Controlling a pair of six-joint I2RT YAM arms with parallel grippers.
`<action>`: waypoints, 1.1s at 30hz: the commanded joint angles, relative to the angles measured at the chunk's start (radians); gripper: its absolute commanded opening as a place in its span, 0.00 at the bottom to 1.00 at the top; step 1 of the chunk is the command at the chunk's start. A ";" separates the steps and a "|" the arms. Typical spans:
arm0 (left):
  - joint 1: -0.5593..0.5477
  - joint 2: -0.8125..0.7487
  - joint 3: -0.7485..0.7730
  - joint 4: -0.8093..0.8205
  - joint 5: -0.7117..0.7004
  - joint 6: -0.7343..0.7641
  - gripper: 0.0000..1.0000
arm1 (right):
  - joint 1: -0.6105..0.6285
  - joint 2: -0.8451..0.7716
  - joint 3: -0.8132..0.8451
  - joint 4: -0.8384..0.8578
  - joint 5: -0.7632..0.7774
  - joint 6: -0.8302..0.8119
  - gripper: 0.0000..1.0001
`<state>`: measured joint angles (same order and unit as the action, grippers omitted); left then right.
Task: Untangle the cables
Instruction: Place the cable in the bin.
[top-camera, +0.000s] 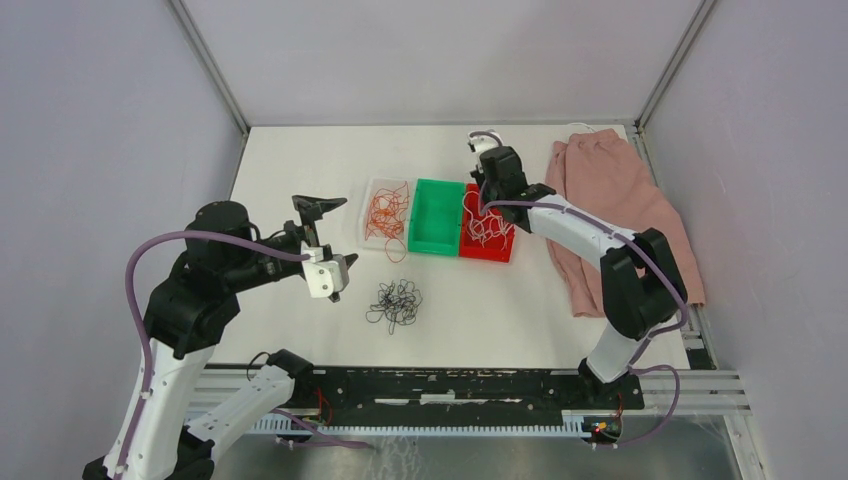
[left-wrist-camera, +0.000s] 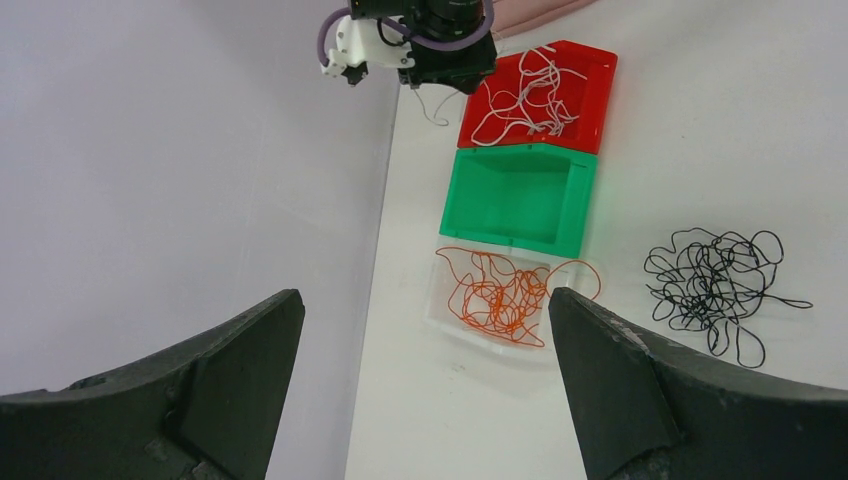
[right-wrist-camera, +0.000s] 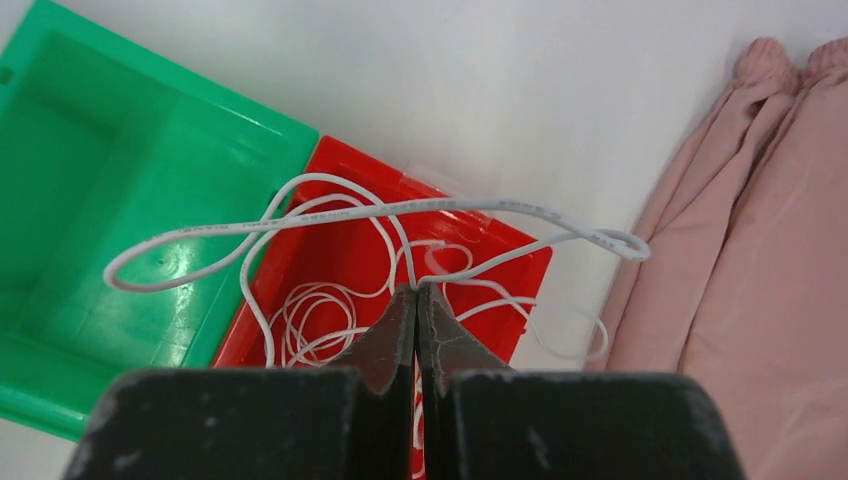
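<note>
The cables lie sorted by colour. Black cables (top-camera: 395, 303) (left-wrist-camera: 715, 280) form a loose clump on the white table. Orange cables (top-camera: 388, 215) (left-wrist-camera: 495, 300) fill a clear tray (left-wrist-camera: 440, 318). White cables (top-camera: 485, 225) (left-wrist-camera: 530, 100) sit in the red bin (top-camera: 500, 252) (right-wrist-camera: 345, 168). My right gripper (right-wrist-camera: 417, 290) (top-camera: 482, 196) is shut on one white cable (right-wrist-camera: 400, 208), which loops above the red bin and over the green bin's edge. My left gripper (left-wrist-camera: 422, 295) (top-camera: 335, 248) hangs open and empty above the table, left of the tray.
An empty green bin (top-camera: 437, 230) (left-wrist-camera: 520, 195) (right-wrist-camera: 120, 180) stands between the clear tray and the red bin. A pink cloth (top-camera: 615, 205) (right-wrist-camera: 750, 260) lies at the right, beside the red bin. Walls close in the left, back and right sides.
</note>
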<state>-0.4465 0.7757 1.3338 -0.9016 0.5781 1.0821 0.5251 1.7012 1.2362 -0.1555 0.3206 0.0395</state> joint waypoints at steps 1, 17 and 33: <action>0.000 -0.007 -0.005 0.049 0.014 -0.061 0.99 | -0.003 0.043 -0.005 -0.001 0.018 0.077 0.01; 0.001 -0.020 -0.019 0.049 0.009 -0.030 0.99 | -0.003 0.194 0.053 -0.064 -0.073 0.212 0.06; 0.001 -0.013 -0.031 0.029 0.008 -0.052 1.00 | -0.003 -0.040 0.135 -0.221 -0.097 0.259 0.41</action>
<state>-0.4465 0.7631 1.2999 -0.8886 0.5777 1.0821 0.5251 1.7153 1.3277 -0.3305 0.2214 0.2733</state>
